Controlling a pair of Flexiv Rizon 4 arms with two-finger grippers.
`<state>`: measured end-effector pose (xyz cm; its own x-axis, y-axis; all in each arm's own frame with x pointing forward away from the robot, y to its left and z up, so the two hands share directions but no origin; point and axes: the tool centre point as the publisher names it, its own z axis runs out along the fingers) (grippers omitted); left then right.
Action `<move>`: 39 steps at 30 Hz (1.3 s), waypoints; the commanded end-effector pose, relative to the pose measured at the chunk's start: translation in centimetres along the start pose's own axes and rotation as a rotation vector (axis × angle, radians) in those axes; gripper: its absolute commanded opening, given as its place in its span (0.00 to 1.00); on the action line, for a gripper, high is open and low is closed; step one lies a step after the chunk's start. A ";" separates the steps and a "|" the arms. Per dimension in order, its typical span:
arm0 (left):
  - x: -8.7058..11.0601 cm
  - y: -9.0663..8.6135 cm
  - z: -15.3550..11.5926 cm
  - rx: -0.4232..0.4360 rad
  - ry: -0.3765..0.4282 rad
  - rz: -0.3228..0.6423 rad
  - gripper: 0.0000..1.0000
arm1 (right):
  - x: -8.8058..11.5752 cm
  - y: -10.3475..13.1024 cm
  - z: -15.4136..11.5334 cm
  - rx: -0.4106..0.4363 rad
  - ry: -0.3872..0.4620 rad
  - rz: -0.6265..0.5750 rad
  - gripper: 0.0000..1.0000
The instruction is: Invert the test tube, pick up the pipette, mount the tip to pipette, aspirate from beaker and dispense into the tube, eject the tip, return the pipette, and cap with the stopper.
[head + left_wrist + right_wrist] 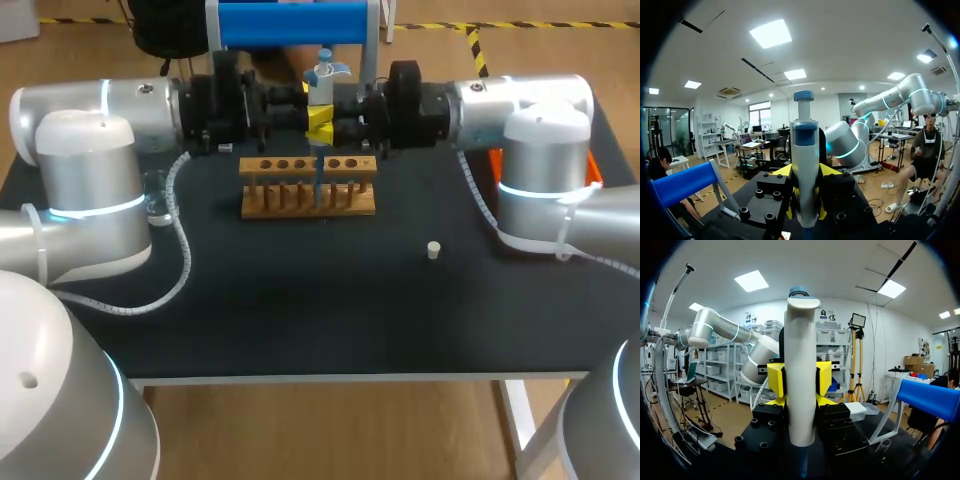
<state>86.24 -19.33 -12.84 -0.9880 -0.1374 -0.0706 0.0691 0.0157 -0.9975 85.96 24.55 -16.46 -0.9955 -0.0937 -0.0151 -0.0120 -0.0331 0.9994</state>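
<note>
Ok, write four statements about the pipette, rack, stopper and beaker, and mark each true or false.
1. The pipette stands upright over the wooden rack. True.
2. The stopper sits in a rack hole. False: it rests on the table, apart from the rack.
3. The right gripper hangs open, clear of the pipette. False: its yellow fingers press the pipette from both sides.
4. The beaker stands beside the left arm. True.
</note>
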 end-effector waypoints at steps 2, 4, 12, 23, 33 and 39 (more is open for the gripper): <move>-0.1 0.1 0.0 0.002 -0.002 0.002 0.00 | 0.1 0.0 -0.3 -0.004 -0.002 -0.001 0.00; -0.1 0.1 0.0 0.002 -0.002 0.002 0.00 | 0.1 -0.1 -0.2 -0.001 0.002 -0.001 0.00; -0.1 0.1 0.0 0.002 -0.002 0.002 0.00 | 0.1 -0.2 0.2 0.005 0.018 0.002 0.00; -0.1 0.1 0.0 0.002 -0.002 0.002 1.00 | 0.0 -0.2 -1.4 0.026 0.027 -0.007 0.00; -0.1 0.1 0.0 0.002 -0.002 0.002 1.00 | -0.3 0.7 -6.4 0.011 0.063 0.001 0.00; -0.1 0.1 0.0 0.002 -0.002 0.002 1.00 | -0.3 1.2 -9.7 0.015 0.080 0.005 0.00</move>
<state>86.33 -19.26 -12.88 -0.9877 -0.1391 -0.0716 0.0701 0.0160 -0.9974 87.05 17.05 -15.93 -0.9866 -0.1627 -0.0133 -0.0093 -0.0254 0.9996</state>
